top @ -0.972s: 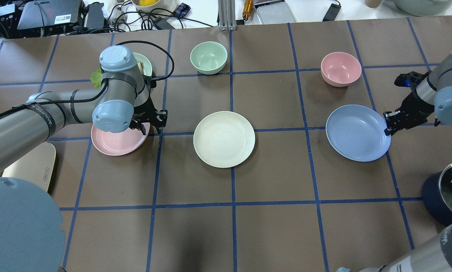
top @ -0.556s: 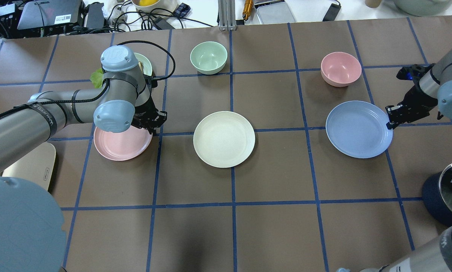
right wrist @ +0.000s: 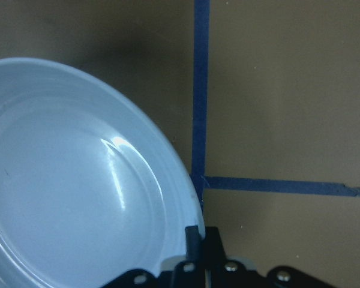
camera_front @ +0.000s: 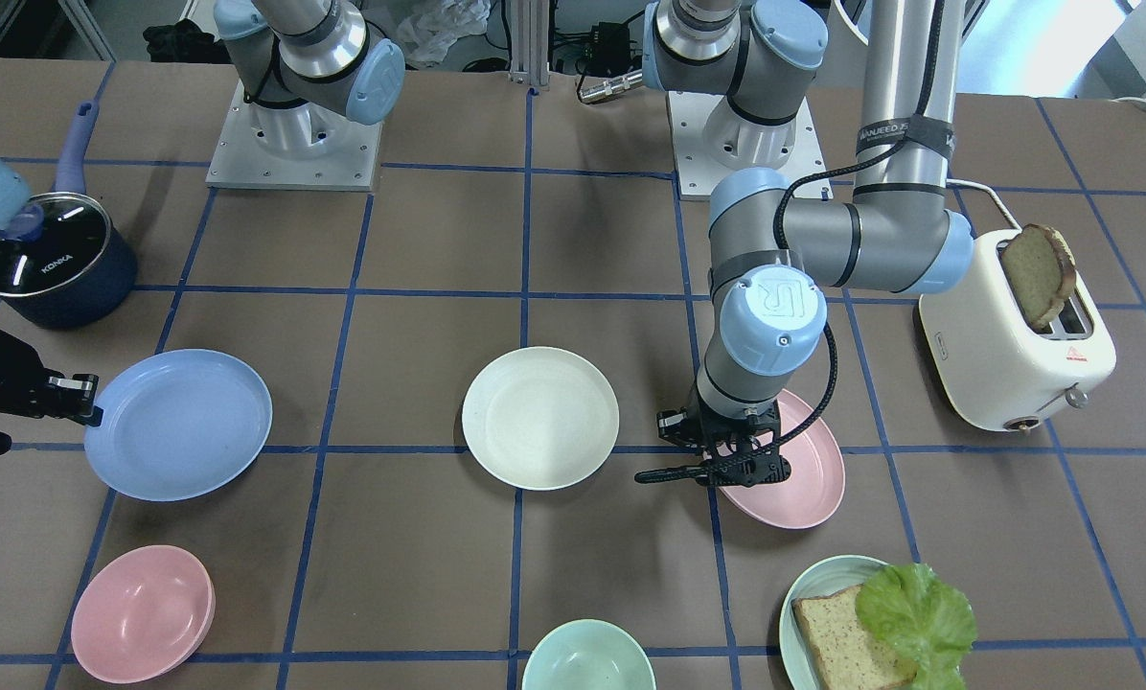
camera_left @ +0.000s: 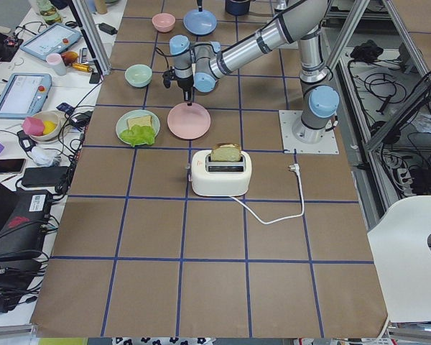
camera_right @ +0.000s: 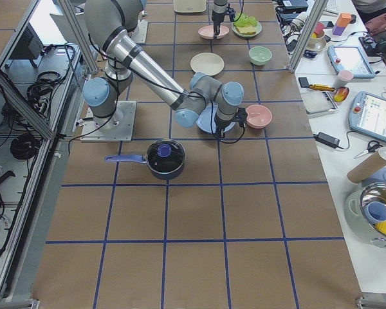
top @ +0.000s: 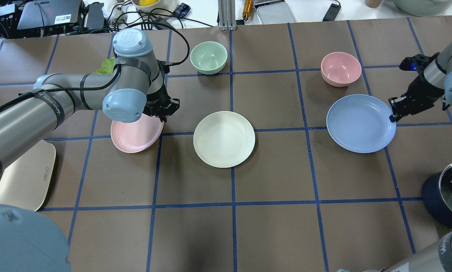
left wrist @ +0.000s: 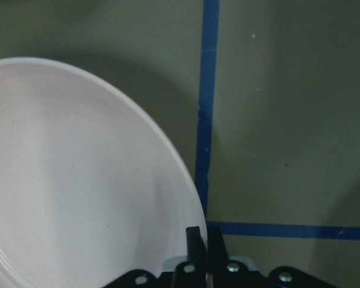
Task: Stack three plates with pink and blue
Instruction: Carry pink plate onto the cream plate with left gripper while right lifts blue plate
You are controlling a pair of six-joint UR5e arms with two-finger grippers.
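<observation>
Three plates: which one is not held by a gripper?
The cream-white plate, lying free in the middle. The pink plate has its rim pinched by the left gripper, and the blue plate by the right gripper.

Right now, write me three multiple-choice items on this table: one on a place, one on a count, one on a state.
1. Which plate lies between the other two?
A. cream plate
B. pink plate
C. blue plate

2. How many bowls stand on the brown table?
A. one
B. two
C. four

3. The left gripper is:
A. open above the cream plate
B. shut on the pink plate's rim
C. holding a bowl

Key:
1 A, the pink and blue plates flank it.
2 B, there is only a green bowl and a pink bowl.
3 B, the left wrist view shows it pinching that rim.
</observation>
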